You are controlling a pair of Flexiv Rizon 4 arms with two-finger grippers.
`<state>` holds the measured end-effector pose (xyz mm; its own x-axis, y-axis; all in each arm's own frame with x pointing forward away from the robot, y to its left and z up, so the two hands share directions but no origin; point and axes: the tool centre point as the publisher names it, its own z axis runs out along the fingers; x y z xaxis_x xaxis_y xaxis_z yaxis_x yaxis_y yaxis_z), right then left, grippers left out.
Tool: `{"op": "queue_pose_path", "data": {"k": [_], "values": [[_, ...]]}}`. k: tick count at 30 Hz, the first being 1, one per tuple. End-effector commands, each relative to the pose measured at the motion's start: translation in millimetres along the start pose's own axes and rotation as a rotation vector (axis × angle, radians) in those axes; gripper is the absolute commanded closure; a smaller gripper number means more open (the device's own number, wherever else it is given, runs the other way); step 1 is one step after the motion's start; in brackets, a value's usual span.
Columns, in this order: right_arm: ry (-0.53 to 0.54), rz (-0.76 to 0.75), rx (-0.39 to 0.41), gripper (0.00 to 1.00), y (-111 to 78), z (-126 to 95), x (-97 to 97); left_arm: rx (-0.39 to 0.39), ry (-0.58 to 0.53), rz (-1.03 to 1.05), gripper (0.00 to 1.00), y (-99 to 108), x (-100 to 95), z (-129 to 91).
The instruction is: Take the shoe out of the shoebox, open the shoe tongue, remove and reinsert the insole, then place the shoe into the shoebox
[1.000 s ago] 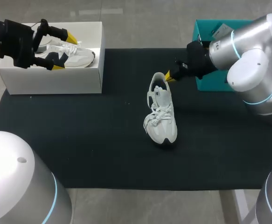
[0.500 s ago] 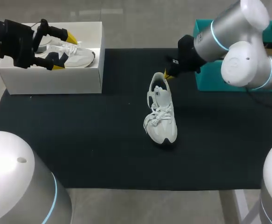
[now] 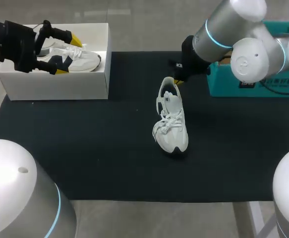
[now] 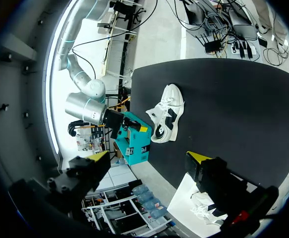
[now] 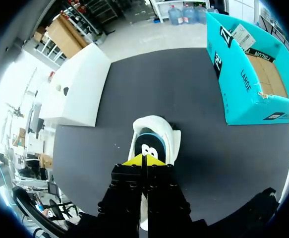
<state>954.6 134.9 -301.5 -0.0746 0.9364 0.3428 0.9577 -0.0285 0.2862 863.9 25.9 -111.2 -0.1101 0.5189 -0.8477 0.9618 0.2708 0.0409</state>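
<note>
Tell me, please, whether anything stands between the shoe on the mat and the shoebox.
Nothing visible lies on the mat between the shoe and the shoebox. But the box already holds another shoe, and the open left claw hangs over its opening.

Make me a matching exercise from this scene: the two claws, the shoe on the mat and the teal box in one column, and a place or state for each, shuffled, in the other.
Things
1. left claw
2. right claw
3. shoe
4. teal box

Places or states
A. at the far right corner of the mat
B. open, above the white shoebox
C. shut, tips together at the shoe's heel end
D. lying out on the black mat, laces up

Pairs: 1-B, 2-C, 3-D, 4-A
</note>
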Motion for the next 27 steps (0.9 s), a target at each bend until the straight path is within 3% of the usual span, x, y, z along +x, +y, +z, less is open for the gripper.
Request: {"op": "queue_pose_path", "data": {"k": [1,7,17,27], "values": [[-0.157,-0.005,0.010,1.00,14.0,31,8.6,0.001,0.005,0.000,0.00,1,-0.7,0],[-0.161,-0.010,-0.028,1.00,15.7,54,10.7,0.001,0.005,0.000,0.00,1,-0.7,0],[-0.229,-0.019,0.006,1.00,6.6,62,7.5,0.001,0.005,0.000,0.00,1,-0.7,0],[-0.260,-0.027,0.050,1.00,1.6,89,-1.3,0.001,0.005,0.000,0.00,1,-0.7,0]]}}
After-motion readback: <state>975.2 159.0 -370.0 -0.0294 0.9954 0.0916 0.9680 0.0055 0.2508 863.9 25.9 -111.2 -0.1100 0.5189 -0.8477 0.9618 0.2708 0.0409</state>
